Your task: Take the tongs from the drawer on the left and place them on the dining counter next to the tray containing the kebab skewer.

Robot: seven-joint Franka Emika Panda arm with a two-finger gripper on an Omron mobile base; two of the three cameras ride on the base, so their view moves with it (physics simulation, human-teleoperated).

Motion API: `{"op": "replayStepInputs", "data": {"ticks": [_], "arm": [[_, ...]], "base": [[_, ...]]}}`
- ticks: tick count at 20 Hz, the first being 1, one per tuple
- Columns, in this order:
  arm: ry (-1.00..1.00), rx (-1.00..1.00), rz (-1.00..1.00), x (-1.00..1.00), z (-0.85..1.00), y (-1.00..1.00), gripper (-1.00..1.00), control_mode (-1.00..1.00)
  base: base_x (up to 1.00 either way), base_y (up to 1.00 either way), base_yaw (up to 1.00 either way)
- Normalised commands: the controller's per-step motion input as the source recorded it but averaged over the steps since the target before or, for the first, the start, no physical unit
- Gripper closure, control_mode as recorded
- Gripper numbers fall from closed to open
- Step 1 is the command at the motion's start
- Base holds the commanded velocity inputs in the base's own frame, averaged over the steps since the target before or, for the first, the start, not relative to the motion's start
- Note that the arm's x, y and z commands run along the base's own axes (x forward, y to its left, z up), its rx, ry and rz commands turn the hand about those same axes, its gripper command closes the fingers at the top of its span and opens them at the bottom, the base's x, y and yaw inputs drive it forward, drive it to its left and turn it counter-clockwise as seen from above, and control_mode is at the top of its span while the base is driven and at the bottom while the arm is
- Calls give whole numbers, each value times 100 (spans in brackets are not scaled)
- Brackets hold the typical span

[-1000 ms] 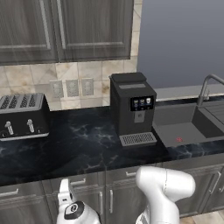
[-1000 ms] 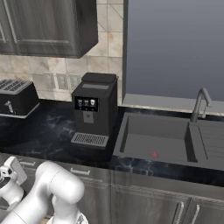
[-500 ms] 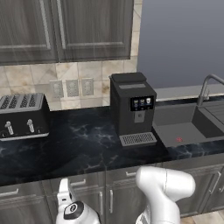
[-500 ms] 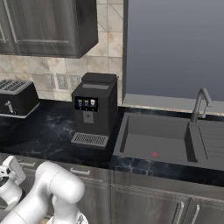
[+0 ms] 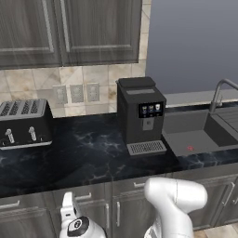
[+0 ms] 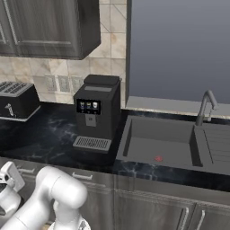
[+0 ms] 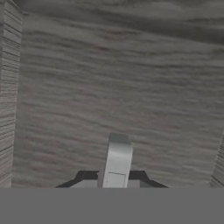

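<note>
The drawer (image 7: 122, 83) has a dark grey wood-grain front that is very close to the hand camera. Its silver bar handle (image 7: 117, 157) runs up from the bottom middle. My gripper (image 7: 116, 178) straddles that handle, with a dark fingertip (image 7: 85, 178) pressed against each side of the bar, so it looks shut on it. From the base, my hand (image 5: 76, 223) hangs low before the drawer row (image 5: 95, 197) under the black-topped counter. The tongs are hidden. The dining counter, tray and kebab skewer are out of view.
On the black-topped counter (image 5: 83, 158) stand a toaster (image 5: 23, 123) at the left and a coffee machine (image 5: 139, 114) in the middle. A sink (image 6: 157, 146) with a faucet (image 6: 204, 105) lies to the right. Upper cabinets (image 5: 69, 30) hang above.
</note>
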Motion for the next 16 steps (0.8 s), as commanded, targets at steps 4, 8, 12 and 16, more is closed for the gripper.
{"op": "replayStepInputs", "data": {"ticks": [4,8,12,16], "arm": [[0,0,0,-38,0,1,100,-100],[0,0,0,-33,0,0,100,-100],[0,0,0,-30,0,0,100,-100],[0,0,0,-34,0,0,100,-100]], "base": [[0,0,0],[0,0,0],[0,0,0],[0,0,0]]}}
